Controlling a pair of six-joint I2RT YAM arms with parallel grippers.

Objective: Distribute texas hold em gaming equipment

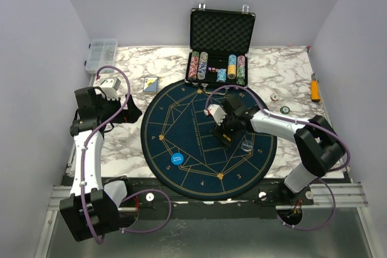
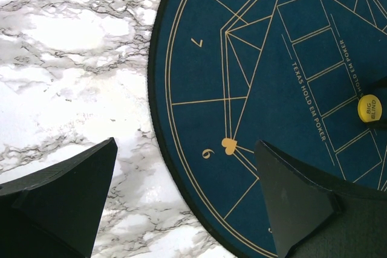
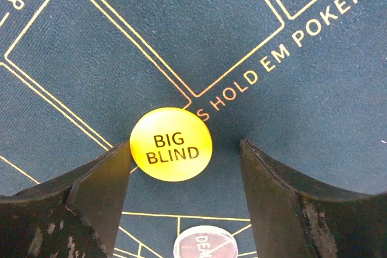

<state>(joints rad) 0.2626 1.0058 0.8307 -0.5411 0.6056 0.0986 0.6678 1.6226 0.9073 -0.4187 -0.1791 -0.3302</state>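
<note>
yellow disc (image 3: 171, 144): flat on the mat (image 3: 151, 40), centre-left in the right wrist view; round, no long axis; "BIG BLIND" reads upright.
right gripper (image 3: 184, 148): released, straddling it; frame-left finger at its rim, the other apart.
room: bare felt above; dealer disc (image 3: 202, 243) near, at bottom edge.
left gripper (image 2: 185, 144): spread wide over the mat's left edge.

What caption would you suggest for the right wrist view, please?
Right gripper, jaws open, straddling the yellow BIG BLIND button on the Texas Hold'em mat.
</note>
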